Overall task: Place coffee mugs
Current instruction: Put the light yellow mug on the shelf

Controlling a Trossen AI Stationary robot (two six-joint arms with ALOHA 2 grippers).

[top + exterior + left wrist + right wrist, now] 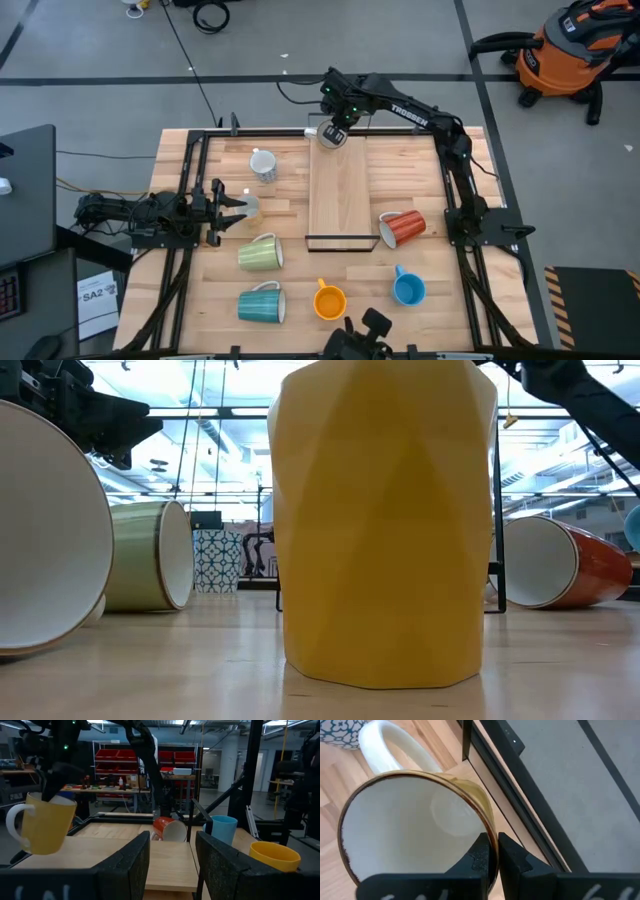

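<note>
My right gripper (333, 122) is at the far end of the wooden board (340, 195), shut on a tan-yellow mug (46, 826) with a white handle. My left gripper (238, 207) waits open and holds nothing at the table's left, its fingers (129, 865) pointing right. A patterned white mug (263, 165) stands upright. The green mug (260, 252), teal mug (262, 303) and red mug (402, 228) lie on their sides. The orange mug (329, 300) and blue mug (408, 289) stand upright near the table's near edge. My right gripper (494, 842) pinches the tan-yellow mug's rim (489, 836) on the side opposite the handle (395, 750), one finger inside the cup and one outside. The fingers come from above. In the left wrist view the mug hangs slightly tilted, seemingly lifted clear over the board's far end.
A black wire frame (340, 240) stands at the board's near end, close to the red mug. Black rails (190, 190) run along the table's left and right sides. In the low view the orange mug (385, 520) fills the middle of the picture.
</note>
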